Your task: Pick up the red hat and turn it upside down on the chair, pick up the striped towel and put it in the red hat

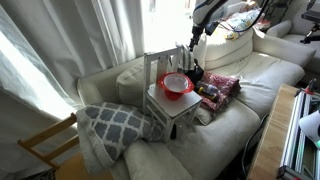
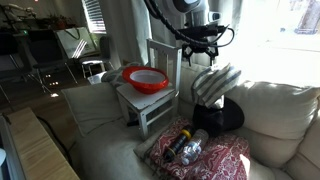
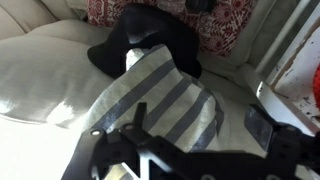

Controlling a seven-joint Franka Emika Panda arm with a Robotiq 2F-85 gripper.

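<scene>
The red hat [image 1: 176, 84] sits upside down like a bowl on the small white chair [image 1: 175, 108] that stands on the couch; both exterior views show it [image 2: 146, 79]. The grey-and-white striped towel [image 2: 215, 85] is bunched on a black item beside the chair [image 2: 150, 105], and fills the wrist view [image 3: 165, 105]. My gripper [image 2: 203, 52] hangs just above the towel. Its fingers [image 3: 200, 122] are spread wide, with nothing between them yet. In an exterior view the gripper [image 1: 193, 42] is behind the chair's back.
A black hat-like item [image 3: 150, 40] lies under the towel. A red patterned cloth [image 2: 200, 155] with bottles on it lies on the seat in front. A grey patterned pillow [image 1: 110, 122] sits at the couch's end. The chair's backrest [image 2: 160, 55] stands close to the gripper.
</scene>
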